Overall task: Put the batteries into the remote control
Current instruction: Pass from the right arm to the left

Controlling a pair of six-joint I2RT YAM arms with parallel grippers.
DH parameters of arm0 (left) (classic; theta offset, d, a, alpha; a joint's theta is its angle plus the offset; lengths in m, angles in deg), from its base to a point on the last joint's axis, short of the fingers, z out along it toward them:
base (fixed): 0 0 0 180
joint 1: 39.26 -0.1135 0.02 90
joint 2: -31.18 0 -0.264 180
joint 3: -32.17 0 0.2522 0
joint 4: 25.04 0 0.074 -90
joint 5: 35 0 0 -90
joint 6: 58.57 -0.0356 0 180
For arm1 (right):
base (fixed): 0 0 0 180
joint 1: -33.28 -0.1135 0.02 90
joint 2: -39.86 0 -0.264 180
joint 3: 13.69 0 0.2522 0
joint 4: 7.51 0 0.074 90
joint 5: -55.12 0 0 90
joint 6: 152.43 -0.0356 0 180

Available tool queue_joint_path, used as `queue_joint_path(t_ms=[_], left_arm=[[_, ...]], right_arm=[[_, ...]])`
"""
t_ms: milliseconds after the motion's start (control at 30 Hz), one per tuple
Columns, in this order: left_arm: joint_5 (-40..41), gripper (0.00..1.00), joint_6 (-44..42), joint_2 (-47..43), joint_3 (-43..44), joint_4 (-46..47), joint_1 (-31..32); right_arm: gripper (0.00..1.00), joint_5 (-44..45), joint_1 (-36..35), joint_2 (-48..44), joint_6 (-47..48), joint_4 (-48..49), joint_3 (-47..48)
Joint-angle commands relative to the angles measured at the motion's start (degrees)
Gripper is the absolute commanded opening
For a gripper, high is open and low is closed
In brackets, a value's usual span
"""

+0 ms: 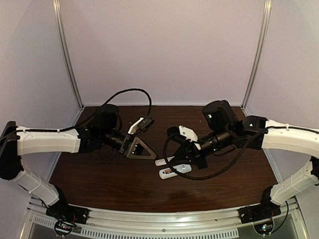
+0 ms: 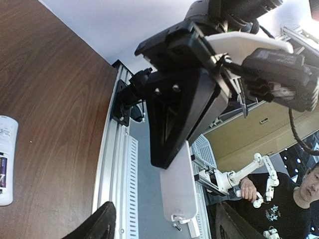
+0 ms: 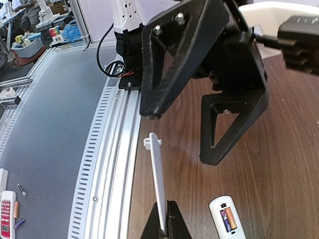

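Observation:
The white remote control (image 1: 174, 172) lies back-up on the dark wood table, with orange-and-purple batteries (image 3: 228, 219) sitting in its open bay. It also shows at the left edge of the left wrist view (image 2: 6, 159). My right gripper (image 3: 167, 226) is shut on the thin white battery cover (image 3: 157, 179) and holds it on edge just above and left of the remote (image 3: 225, 219). In the top view the cover (image 1: 163, 161) sticks out of the right gripper (image 1: 175, 159). My left gripper (image 1: 141, 150) hangs open and empty left of the remote, facing the cover (image 2: 179, 189).
An aluminium rail (image 3: 114, 149) runs along the table's near edge, well away from the cover. Pale enclosure walls (image 1: 159, 50) stand at the back and sides. The two grippers are close together at mid-table.

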Motion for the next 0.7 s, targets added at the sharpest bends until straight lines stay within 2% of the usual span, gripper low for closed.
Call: queue_joint_path(t_ms=[0, 267, 500, 667], left_arm=[[-4.34, 0.7, 2.29, 2.0, -0.35, 4.48, 1.14], [-7.93, 0.63, 4.94, 3.88, 0.47, 7.62, 4.48], [-9.98, 0.44, 5.79, 4.51, 0.62, 7.95, 4.82], [-10.73, 0.37, 5.93, 5.4, 1.18, 8.1, 5.16]], right_arm=[[0.0, 3.94, -1.49, -1.9, 2.03, -0.67, 2.42], [0.0, 9.94, -4.87, -0.94, 5.0, -4.58, 4.43], [0.0, 12.47, -6.71, -1.25, 6.61, -5.25, 4.73], [0.0, 14.05, -7.3, -1.15, 7.4, -5.68, 4.62]])
